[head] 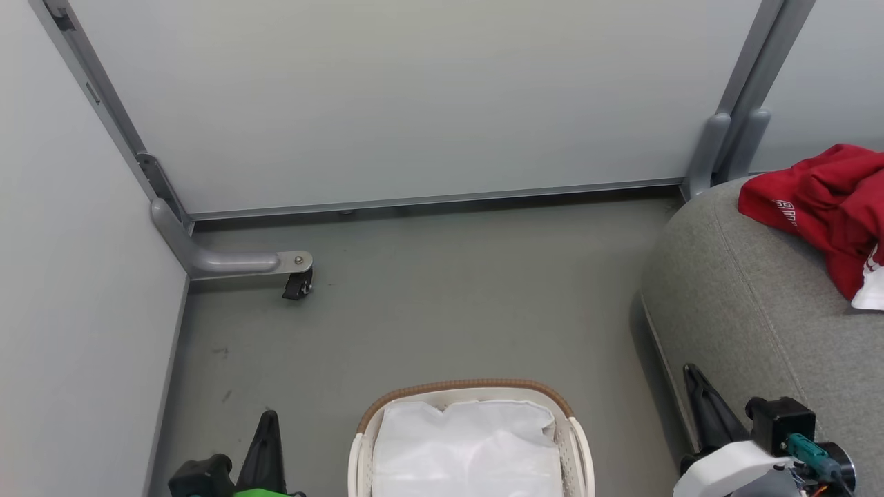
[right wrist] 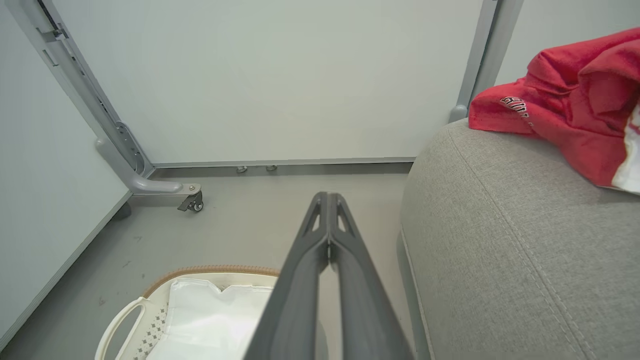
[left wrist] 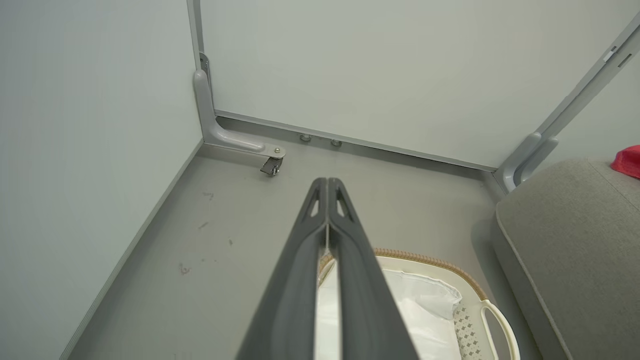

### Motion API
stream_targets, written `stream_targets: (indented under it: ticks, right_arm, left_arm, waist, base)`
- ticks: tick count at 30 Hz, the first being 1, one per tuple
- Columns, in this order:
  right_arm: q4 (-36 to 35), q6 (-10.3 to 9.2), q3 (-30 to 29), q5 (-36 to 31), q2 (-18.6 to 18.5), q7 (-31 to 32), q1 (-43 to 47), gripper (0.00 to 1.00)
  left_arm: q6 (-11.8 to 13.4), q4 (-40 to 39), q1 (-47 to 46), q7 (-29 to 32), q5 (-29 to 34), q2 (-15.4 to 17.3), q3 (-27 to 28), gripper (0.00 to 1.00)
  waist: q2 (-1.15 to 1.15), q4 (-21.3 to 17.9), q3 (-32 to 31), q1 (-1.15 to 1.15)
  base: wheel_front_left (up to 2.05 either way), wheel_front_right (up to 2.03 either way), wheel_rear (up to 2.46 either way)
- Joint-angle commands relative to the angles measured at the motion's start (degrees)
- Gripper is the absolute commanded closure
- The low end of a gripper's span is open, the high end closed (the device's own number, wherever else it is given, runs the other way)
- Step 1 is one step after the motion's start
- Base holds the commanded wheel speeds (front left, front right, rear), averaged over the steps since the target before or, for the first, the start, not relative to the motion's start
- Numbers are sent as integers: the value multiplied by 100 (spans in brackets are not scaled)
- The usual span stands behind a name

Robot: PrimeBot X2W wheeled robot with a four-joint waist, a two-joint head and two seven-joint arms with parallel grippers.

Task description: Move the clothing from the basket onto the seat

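Your job looks done: the clothing (head: 822, 207) lies on the seat (head: 746, 310), ahead and right of your right gripper (head: 693, 373), which, with your left gripper (head: 269, 417), flanks the basket (head: 463, 386), both pinched shut and empty.

The left gripper (left wrist: 327, 181) has two long dark grey fingers (left wrist: 295, 280) tapering to a point, each with a triangular cut-out near its tip. At their base sit a black block (head: 200, 476) and a bright green shell (head: 262, 492). The right gripper (right wrist: 327, 196) has matching fingers; at their base are a black housing (head: 780, 417), a rounded white shell (head: 732, 466), a teal plug (head: 804, 449) and thin reddish wires (head: 813, 488).
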Motion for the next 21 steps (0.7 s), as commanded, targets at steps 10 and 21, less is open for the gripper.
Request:
stream_targets:
  ticks: [10, 21]
  right_arm:
    - [-111, -1, -100, 1287, -28, 314, -128, 100]
    - [-170, -1, -156, 2396, -37, 577, -201, 100]
  left_arm:
    - [-110, -161, -177, 292, -1098, 24, 230, 100]
    - [-201, -240, -308, 558, -2029, 40, 429, 100]
  waist:
    - [0, -46, 3, 0]
    - [0, -93, 6, 0]
  base:
    - [0, 0, 0]
    - [0, 0, 0]
